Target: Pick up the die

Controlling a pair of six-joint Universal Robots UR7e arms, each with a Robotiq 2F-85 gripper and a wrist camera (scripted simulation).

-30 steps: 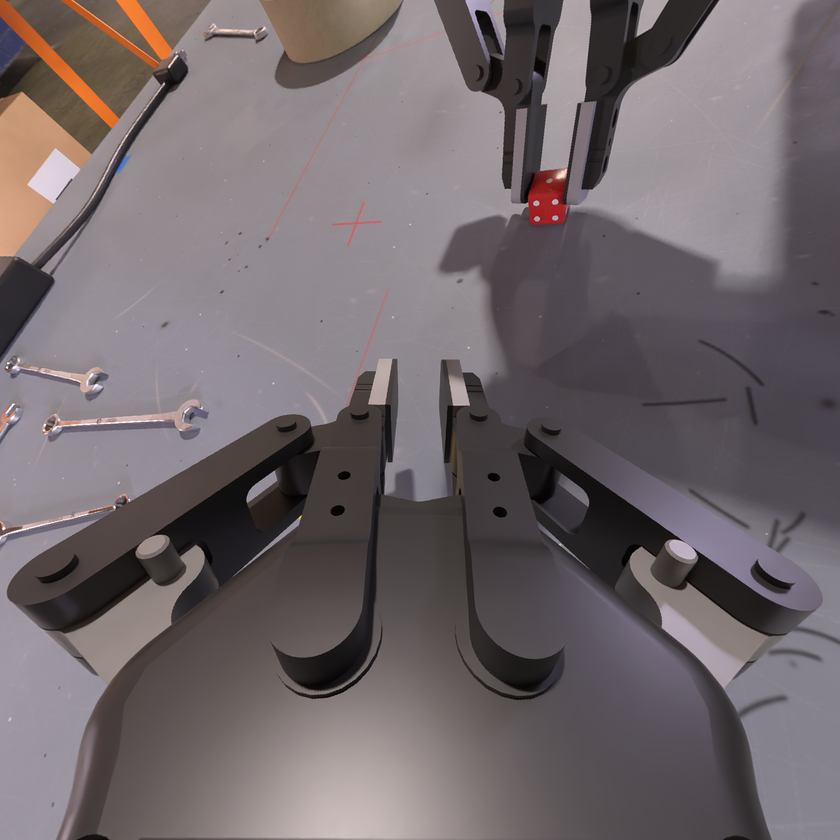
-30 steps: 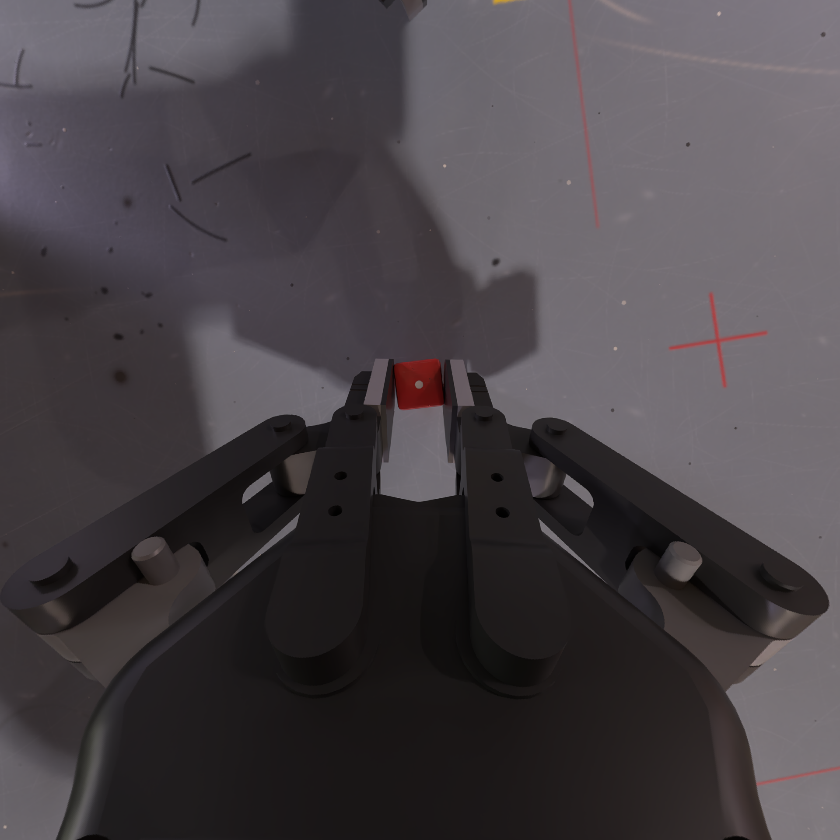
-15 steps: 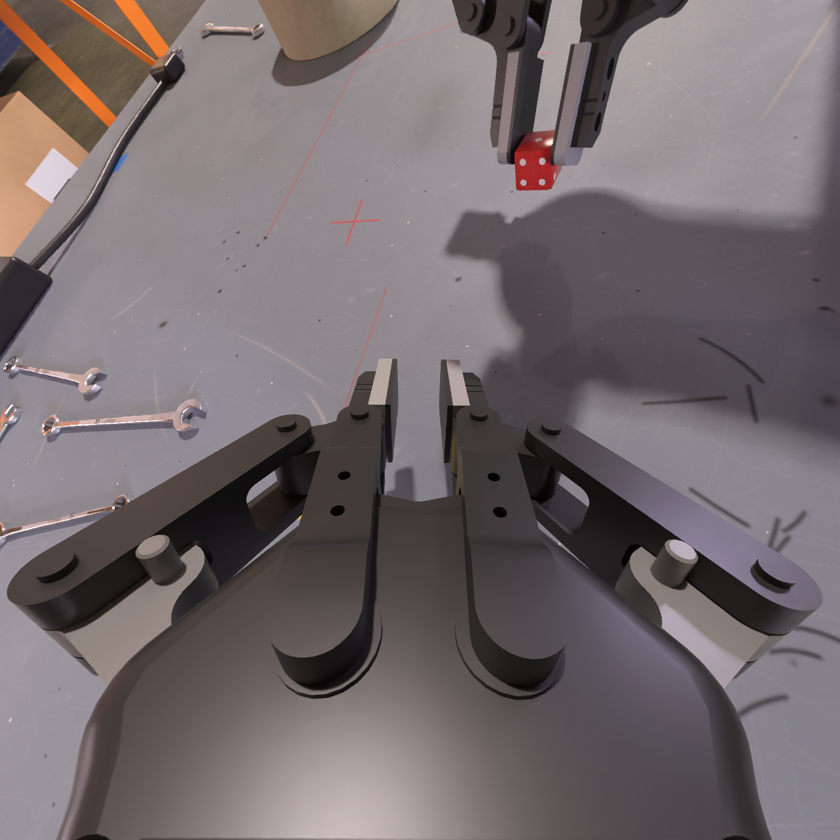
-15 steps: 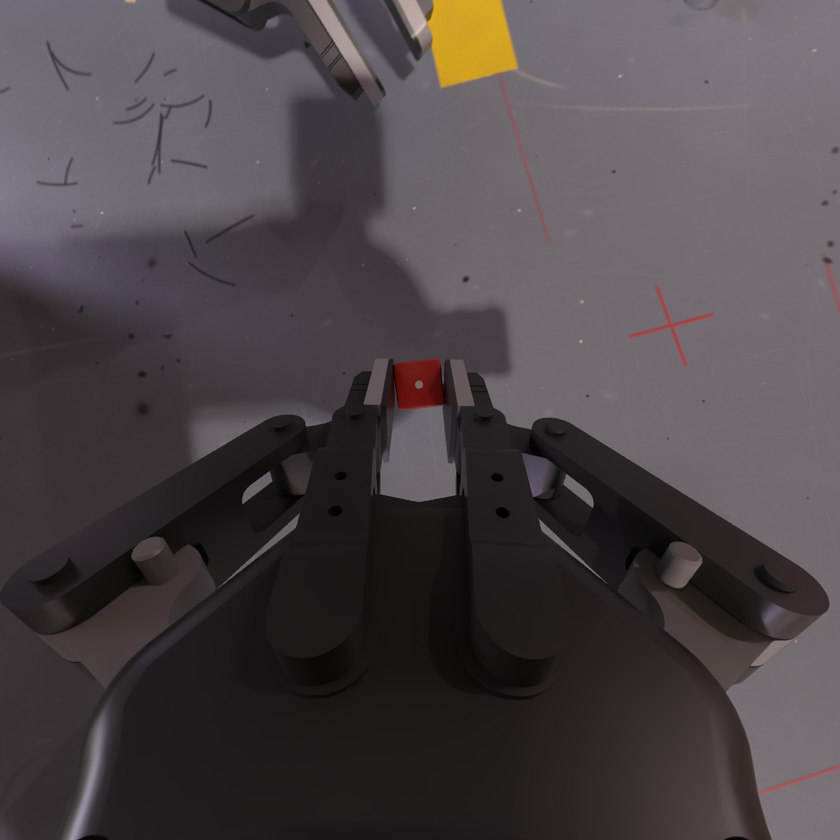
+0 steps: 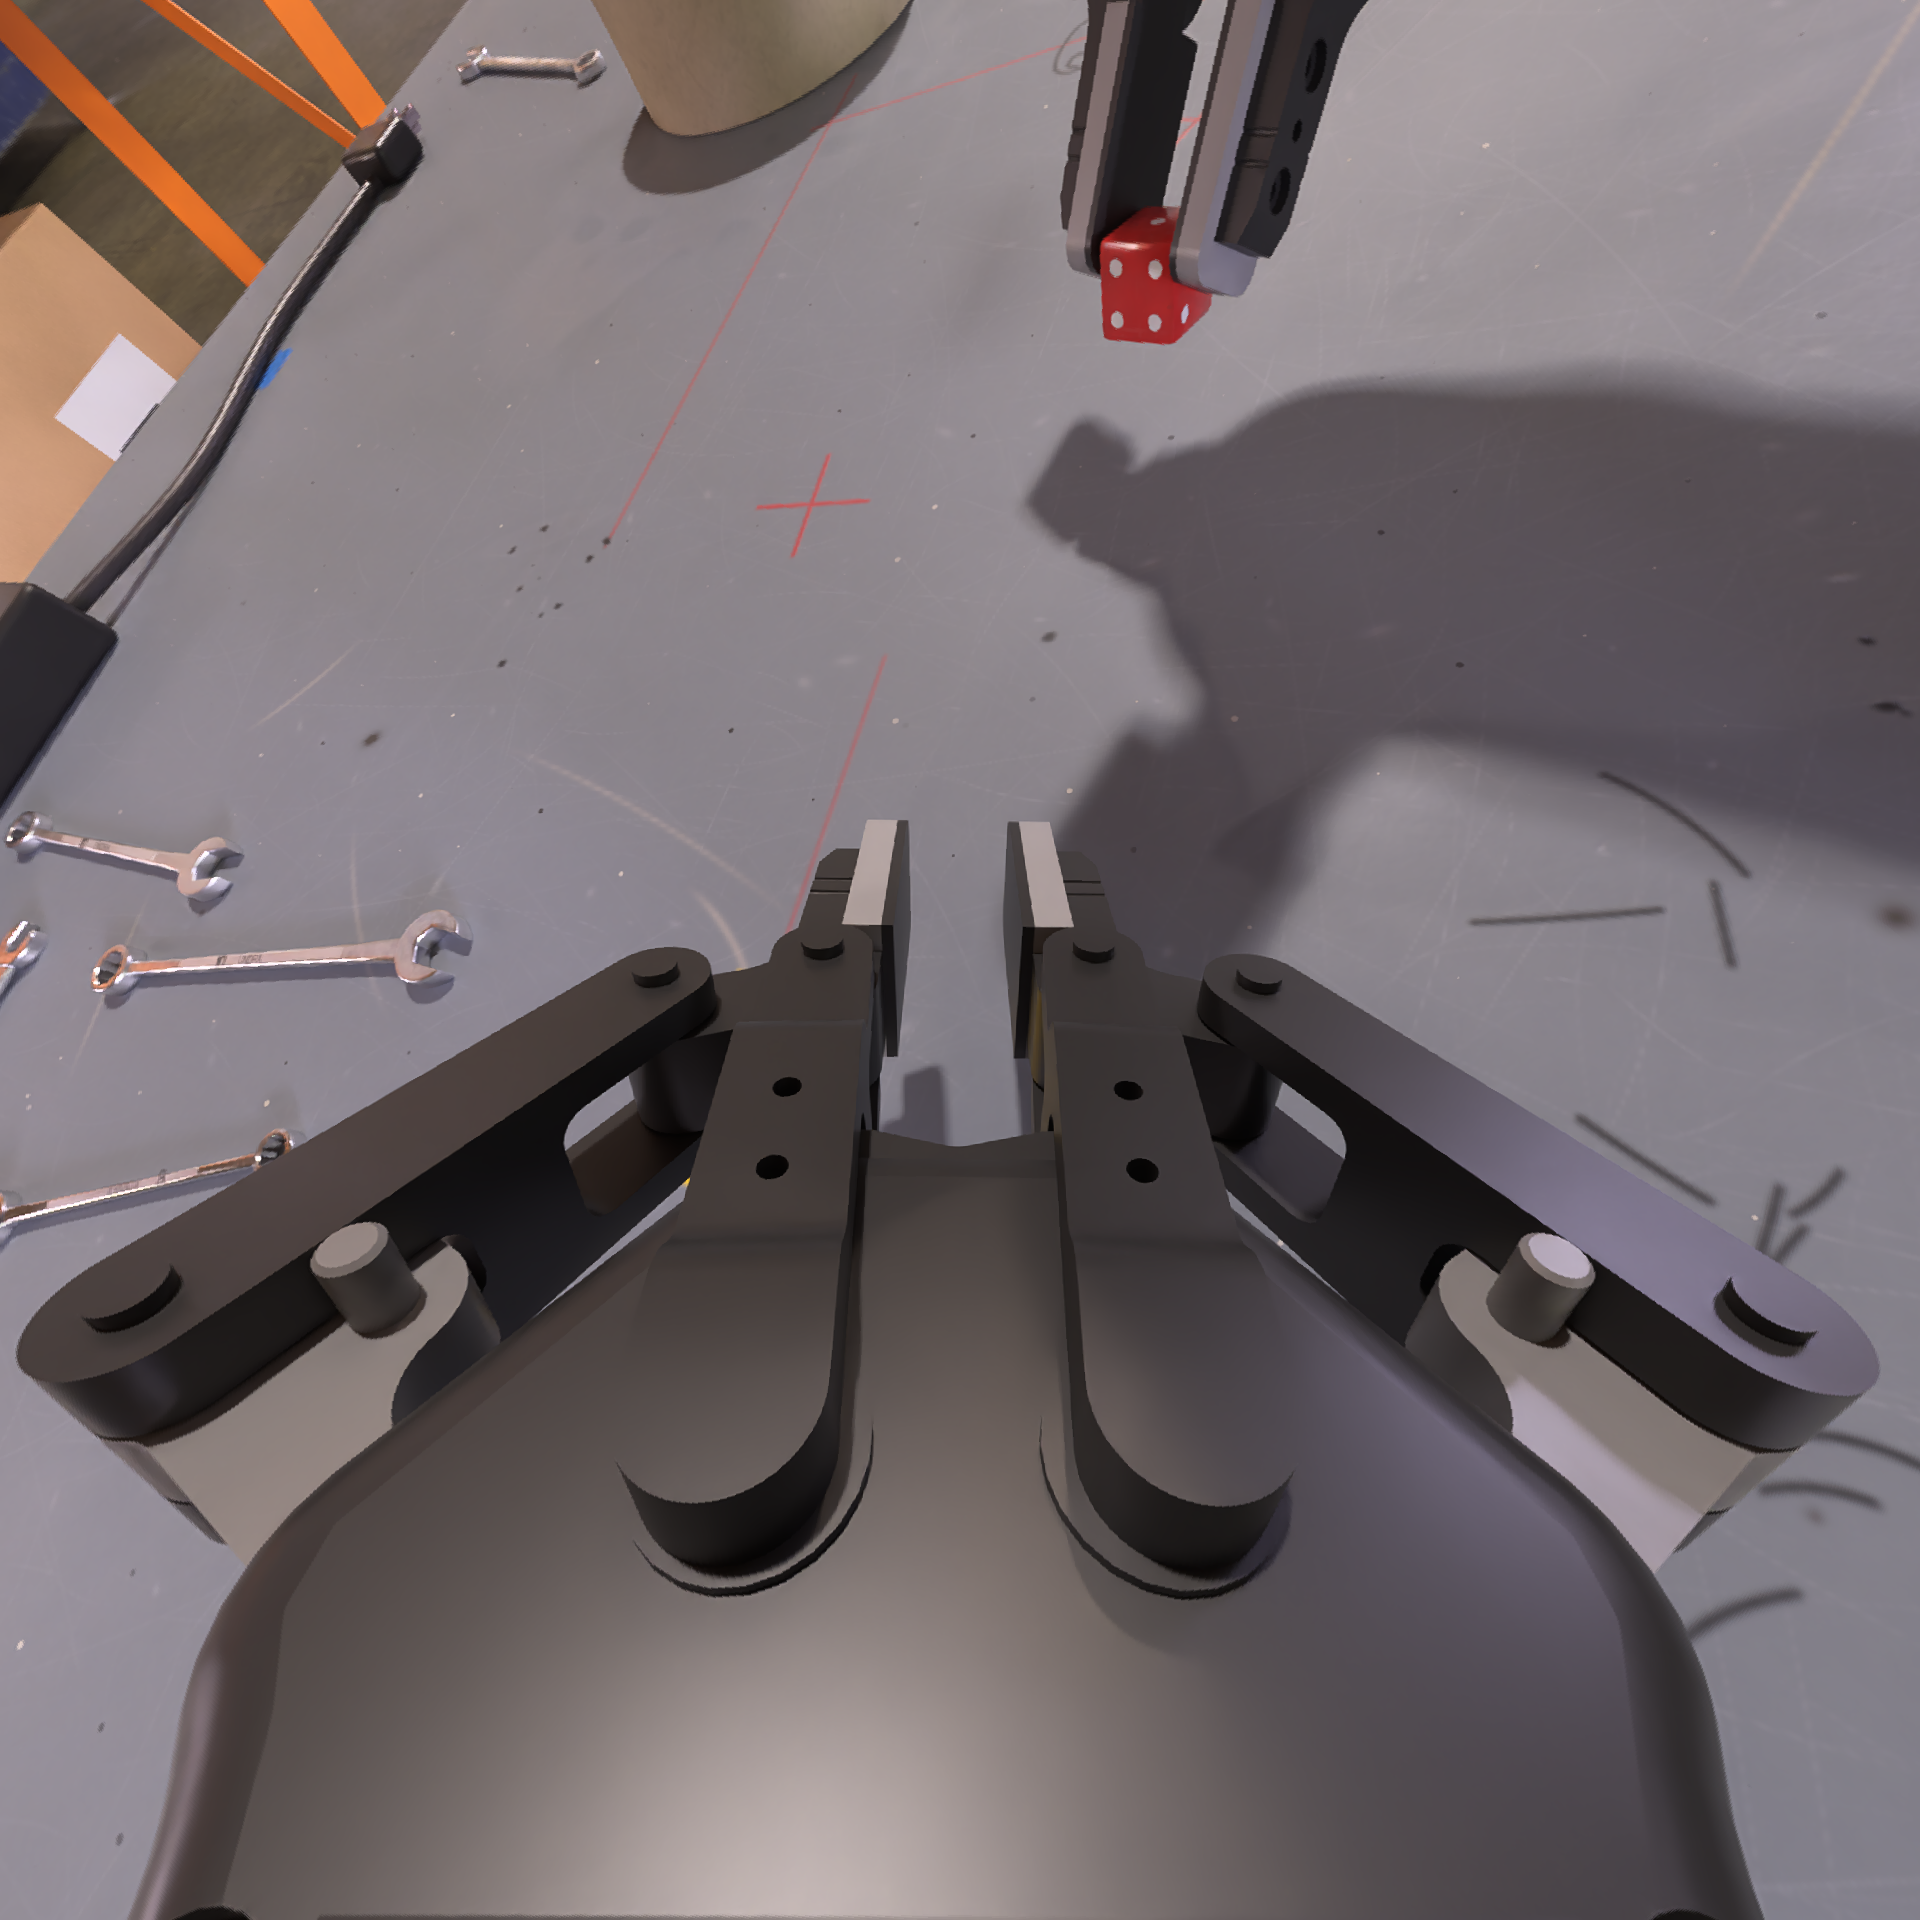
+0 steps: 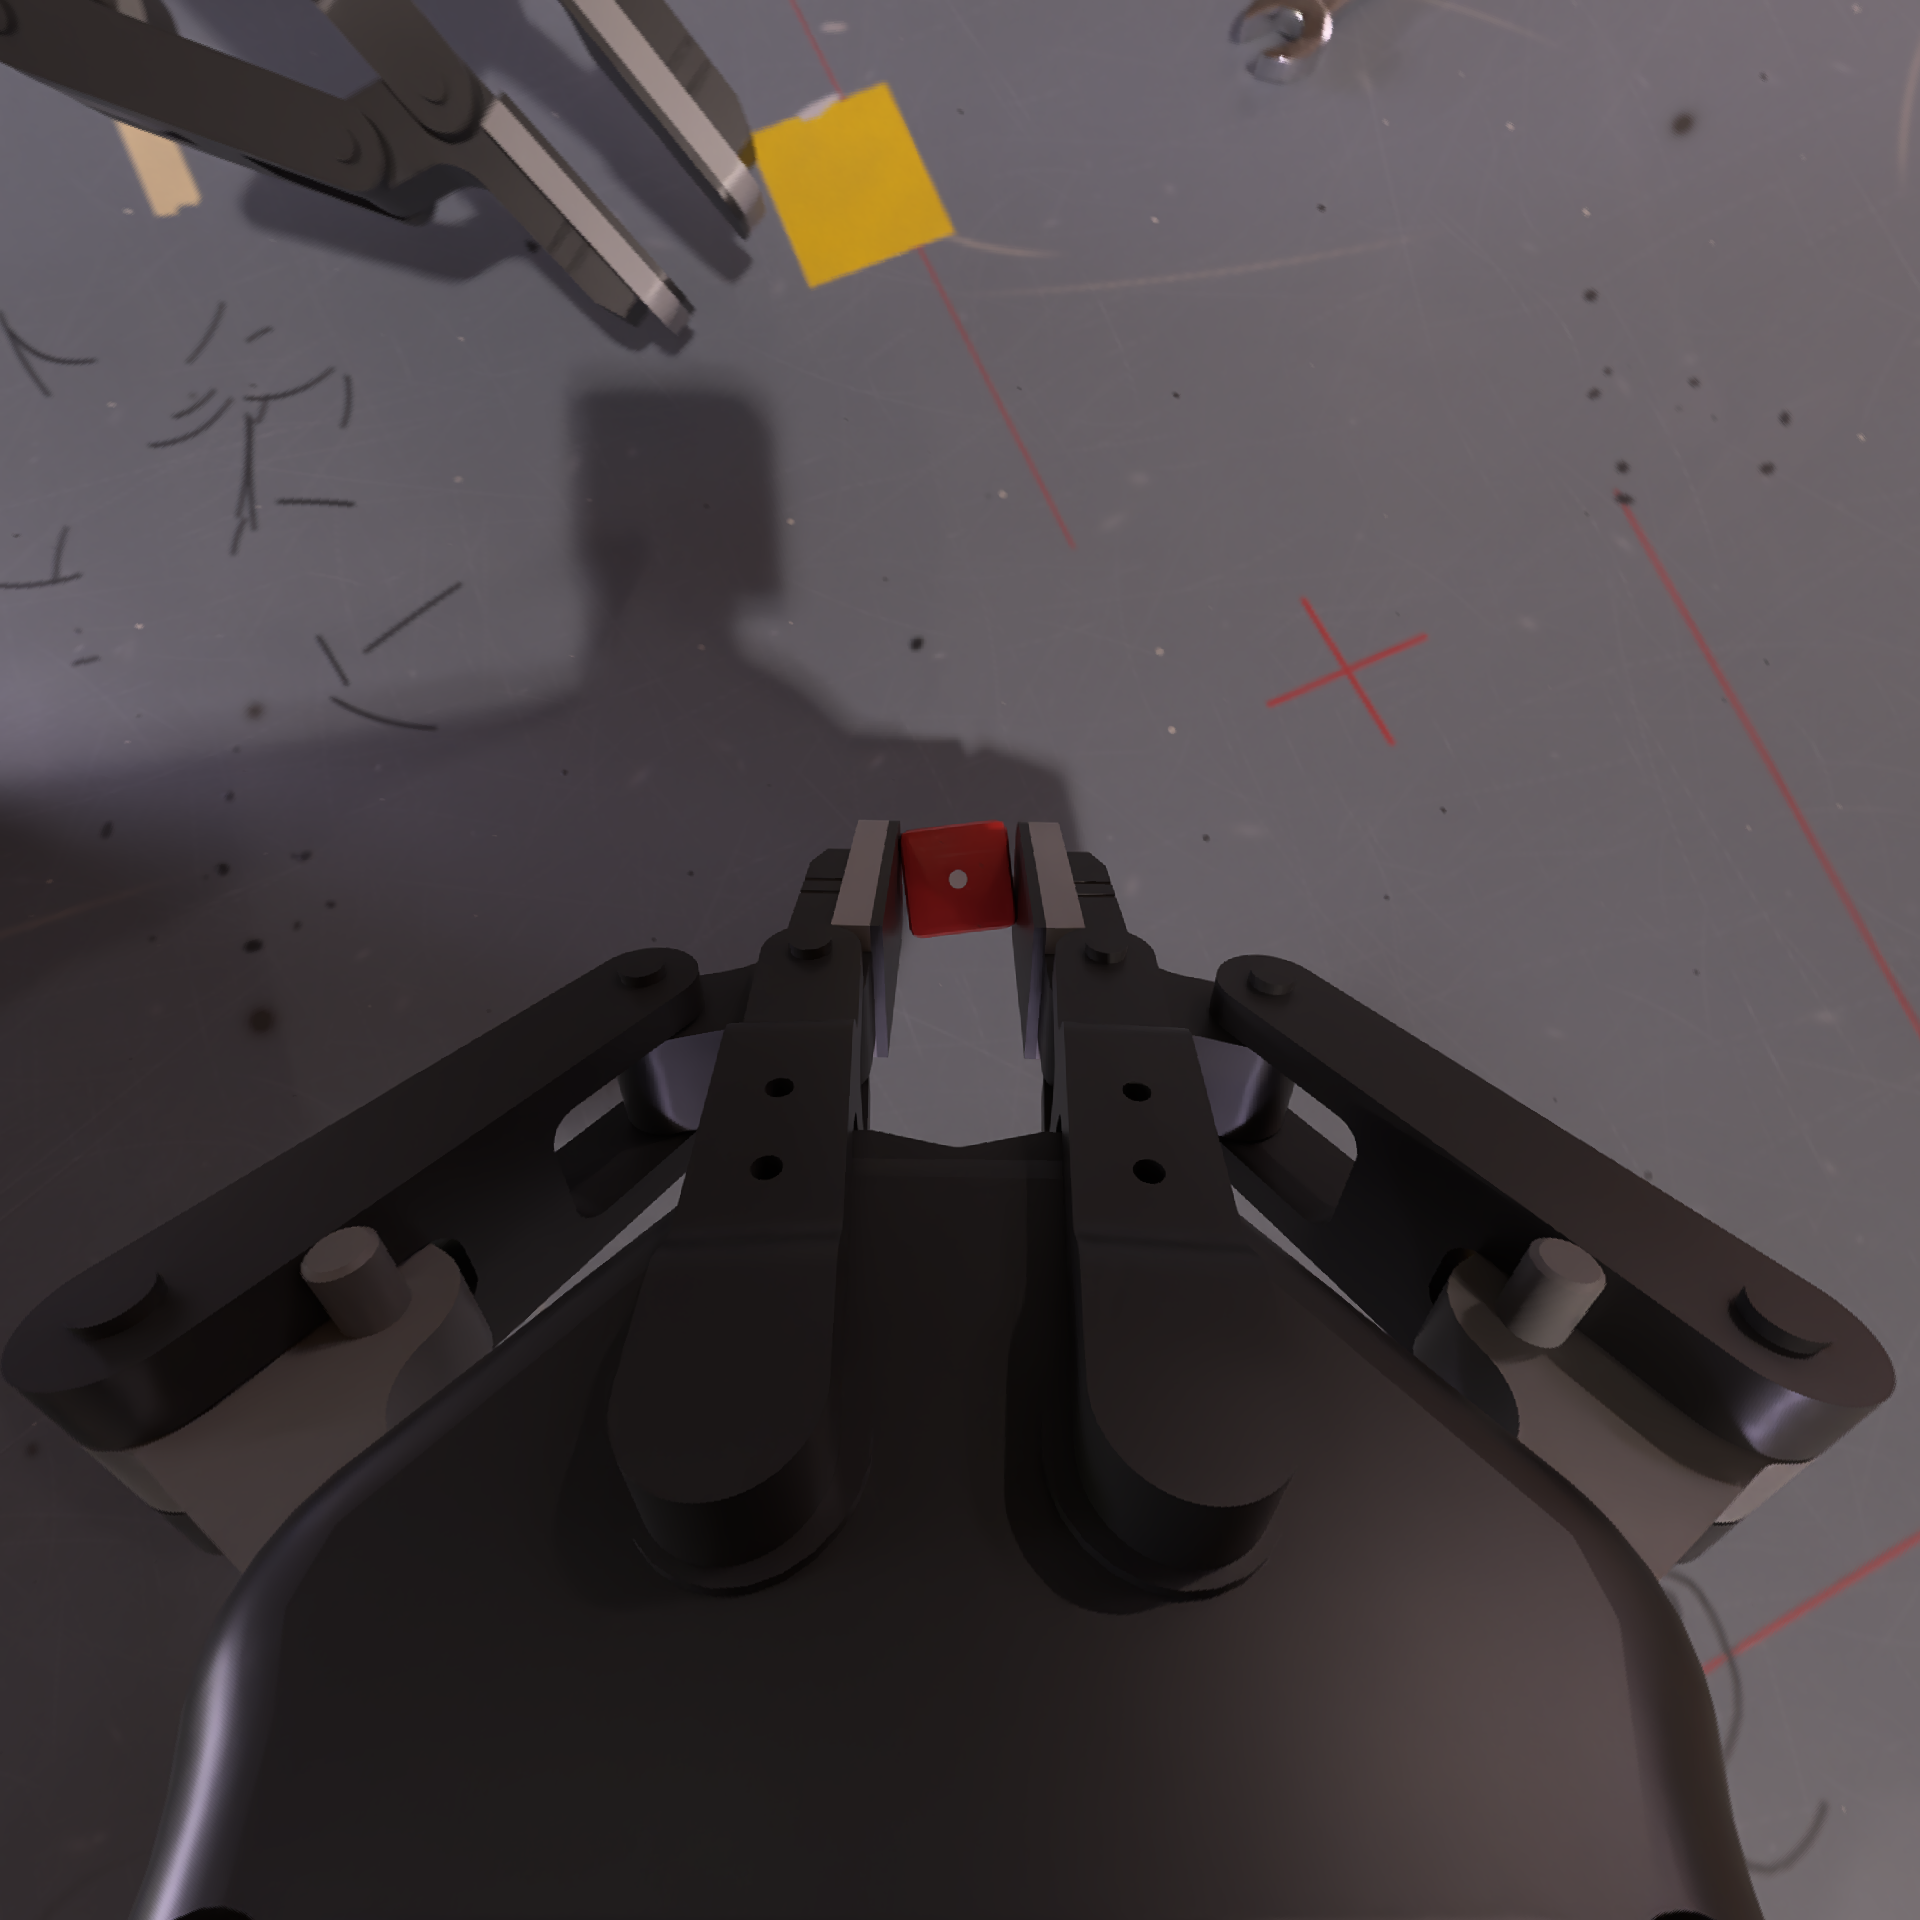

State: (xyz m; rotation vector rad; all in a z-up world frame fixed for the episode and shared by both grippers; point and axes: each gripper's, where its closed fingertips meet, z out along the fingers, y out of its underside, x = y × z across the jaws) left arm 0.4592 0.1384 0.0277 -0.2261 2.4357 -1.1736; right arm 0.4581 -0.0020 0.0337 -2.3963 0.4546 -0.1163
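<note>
The red die with white pips (image 6: 956,878) is clamped between the pads of my right gripper (image 6: 956,875). In the left wrist view the same die (image 5: 1148,296) hangs in the right gripper (image 5: 1153,265) at the top, well above the grey table, with its shadow cast apart from it. My left gripper (image 5: 956,873) is low over the table near the middle, its fingers a small gap apart with nothing between them. It also shows in the right wrist view (image 6: 701,255) at the upper left.
Several silver wrenches (image 5: 281,956) lie at the table's left edge. A black cable (image 5: 249,353) runs to a black box (image 5: 42,665). A tan object (image 5: 758,62) stands at the back. A yellow patch (image 6: 847,182) and a red cross mark (image 6: 1345,670) are on the table.
My right gripper has risen with the die off the table; the die's shadow has separated from it. My left gripper has stayed in place.
</note>
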